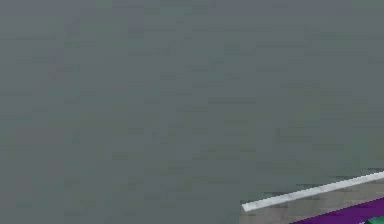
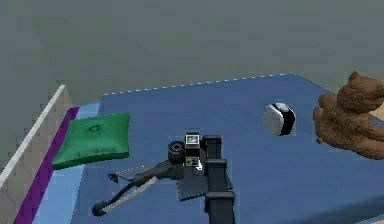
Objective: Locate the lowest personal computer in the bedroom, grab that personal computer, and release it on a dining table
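The dark arm (image 2: 218,195) rises from the bottom edge of the arm side view, with two white marked squares at its far end. Left of them my gripper (image 2: 103,195) reaches out low over a wide blue bed cover (image 2: 200,115). Its thin fingers (image 2: 135,172) have only bare blue cover behind them, so the gripper holds nothing. I cannot make out a personal computer on the bed.
On the bed lie a green pillow (image 2: 95,138) at the left, a small white and black object (image 2: 279,119) at the right, and a brown teddy bear (image 2: 350,110) at the right edge. A grey wall (image 1: 180,100) faces the forward view, with the white top edge of the headboard over purple bedding.
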Tool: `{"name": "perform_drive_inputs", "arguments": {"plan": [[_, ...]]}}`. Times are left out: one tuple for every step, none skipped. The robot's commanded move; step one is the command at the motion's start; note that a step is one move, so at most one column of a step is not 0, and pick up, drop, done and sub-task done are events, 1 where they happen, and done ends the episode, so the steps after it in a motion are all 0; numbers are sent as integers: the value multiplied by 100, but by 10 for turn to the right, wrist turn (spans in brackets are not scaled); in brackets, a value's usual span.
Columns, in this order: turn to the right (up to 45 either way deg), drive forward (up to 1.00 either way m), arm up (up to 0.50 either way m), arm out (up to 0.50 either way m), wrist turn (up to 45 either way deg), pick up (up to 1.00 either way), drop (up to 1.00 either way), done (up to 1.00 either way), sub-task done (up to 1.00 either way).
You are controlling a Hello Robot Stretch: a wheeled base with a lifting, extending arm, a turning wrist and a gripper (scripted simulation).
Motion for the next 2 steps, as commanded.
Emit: {"name": "perform_drive_inputs", "arguments": {"plan": [[0, 0, 0, 0, 450, 0, 0, 0, 0], [0, 0, 0, 0, 360, 0, 0, 0, 0]]}}
